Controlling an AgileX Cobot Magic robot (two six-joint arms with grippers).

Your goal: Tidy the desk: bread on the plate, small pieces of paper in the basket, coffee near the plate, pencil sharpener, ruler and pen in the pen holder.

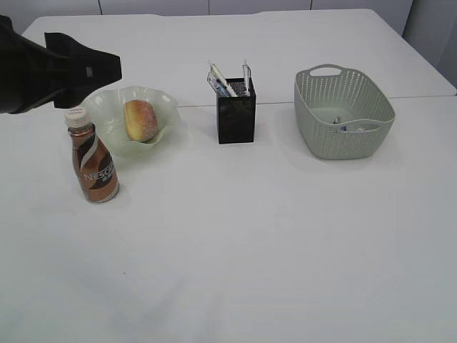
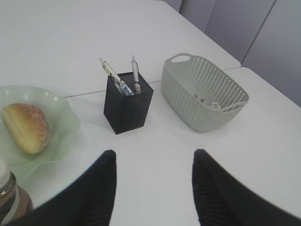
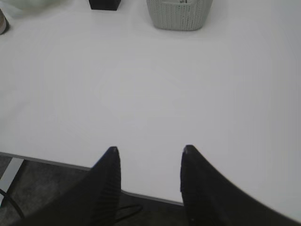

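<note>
The bread point(image 1: 141, 120) lies on the pale green wavy plate point(image 1: 166, 107); both show in the left wrist view, bread point(image 2: 26, 127) on plate point(image 2: 63, 122). The brown coffee bottle point(image 1: 93, 158) stands upright just in front-left of the plate. The black pen holder point(image 1: 236, 116) holds pens and a ruler point(image 1: 221, 80); it also shows in the left wrist view point(image 2: 128, 102). The grey-green basket point(image 1: 325, 136) holds small paper bits point(image 1: 350, 126). My left gripper point(image 2: 153, 160) is open and empty, raised above the bottle. My right gripper point(image 3: 149, 151) is open and empty over the table's near edge.
The white table point(image 1: 250, 243) has a seam running across behind the holder. The basket point(image 3: 178, 16) and pen holder point(image 3: 103, 4) show at the top of the right wrist view. The floor shows past the near table edge point(image 3: 42, 162).
</note>
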